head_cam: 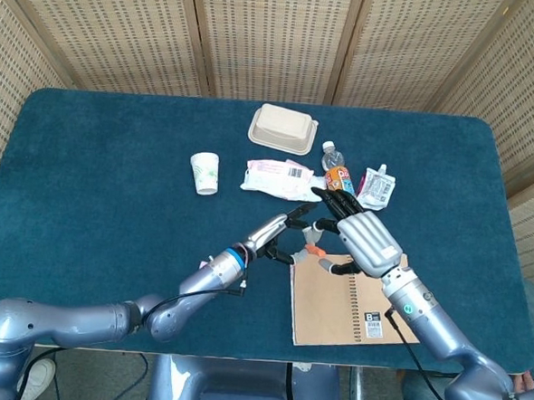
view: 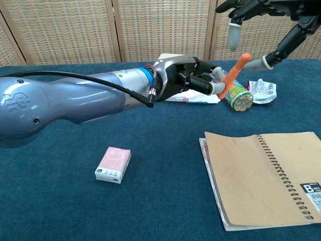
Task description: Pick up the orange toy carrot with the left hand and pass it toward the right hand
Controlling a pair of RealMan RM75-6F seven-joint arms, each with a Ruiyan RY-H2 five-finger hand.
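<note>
**Carrot handoff – nearly at the exchange point**

So the pickup part looks done. The left hand has the orange toy carrot pinched at its lower end, tip tilted up and to the side, held up off the table just over the far edge of the notebook. The right hand is hovering right beside it with fingers spread wide and holding nothing – in the chest view its fingertips sit just above and beside the carrot, not touching as far as I can tell.

What's left, I'd say: close that last gap so the carrot sits between the right fingers.

Head count of the stuff around:
- one carrot
- one notebook
- one small pink box
- one paper cup
- one drink bottle
- one beige tray
- one flat white packet
- one crumpled pouch
</note>
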